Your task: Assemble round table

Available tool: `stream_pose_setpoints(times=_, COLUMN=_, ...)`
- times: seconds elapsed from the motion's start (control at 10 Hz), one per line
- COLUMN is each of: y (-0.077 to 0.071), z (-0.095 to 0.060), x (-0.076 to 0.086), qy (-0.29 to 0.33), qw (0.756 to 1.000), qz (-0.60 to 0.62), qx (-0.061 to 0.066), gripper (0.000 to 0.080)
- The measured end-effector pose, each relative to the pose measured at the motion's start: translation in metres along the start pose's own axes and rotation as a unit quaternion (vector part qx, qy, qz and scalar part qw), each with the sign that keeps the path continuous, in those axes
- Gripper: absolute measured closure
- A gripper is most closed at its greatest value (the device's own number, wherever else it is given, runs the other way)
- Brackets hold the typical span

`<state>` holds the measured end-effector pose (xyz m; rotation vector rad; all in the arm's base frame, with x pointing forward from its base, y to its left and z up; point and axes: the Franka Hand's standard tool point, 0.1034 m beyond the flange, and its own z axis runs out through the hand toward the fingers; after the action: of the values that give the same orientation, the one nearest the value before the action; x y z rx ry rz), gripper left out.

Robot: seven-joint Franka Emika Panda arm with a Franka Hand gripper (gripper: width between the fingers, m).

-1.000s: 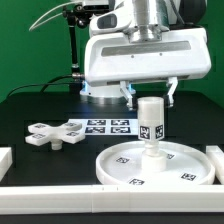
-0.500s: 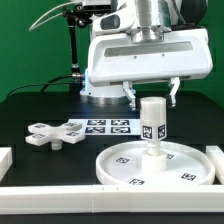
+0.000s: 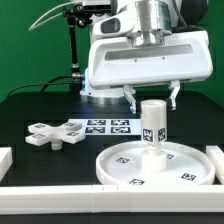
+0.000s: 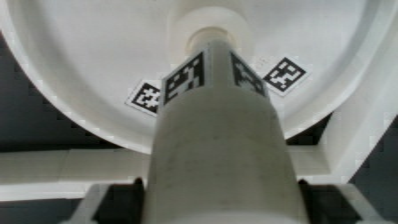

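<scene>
The round disc [image 3: 190, 165] lies flat at the front of the exterior view. The thick cylinder leg [image 3: 152, 125] stands upright in the disc's centre. My gripper [image 3: 152, 97] hangs tilted above it, fingers down either side of the leg's top. In the wrist view the leg [image 4: 217, 120] fills the space between the dark pads [image 4: 116, 200], which press its sides, and beyond it the tagged disc [image 4: 107, 50] shows. The gripper [image 4: 217, 205] is shut on the leg. The cross-shaped base [image 3: 55, 133] lies apart on the black table, toward the exterior view's left.
The marker board [image 3: 108, 126] lies flat behind the disc, next to the cross base. White border rails run along the front [image 3: 40, 200], the left [image 3: 5, 158] and the right [image 3: 215, 155]. The arm's base and cables stand at the back.
The hand looks turned very slightly around the leg. The leg has moved slightly right and down in the exterior view; the disc and the cross base stay where they were.
</scene>
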<state>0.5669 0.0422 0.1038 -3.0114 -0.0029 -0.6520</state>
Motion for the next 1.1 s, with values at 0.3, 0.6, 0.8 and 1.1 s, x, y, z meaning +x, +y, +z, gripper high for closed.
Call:
stream_pose_setpoints(times=0.3, y=0.002, z=0.004, x=-0.003, qy=-0.001, qw=1.000, qz=0.000, qx=-0.001, gripper=0.0390)
stream_pose_setpoints(times=0.6, y=0.002, z=0.009, x=-0.006, qy=-0.003, qw=1.000, qz=0.000, qx=-0.001, gripper=0.0390)
stream_pose_setpoints(times=0.8, y=0.001, z=0.011, x=-0.003, qy=0.016, qw=1.000, qz=-0.001, qx=-0.004, gripper=0.0390)
stream_pose_setpoints(times=1.1, y=0.001, z=0.013, x=0.000, qy=0.034, qw=0.999, qz=-0.002, qx=-0.007, gripper=0.0390)
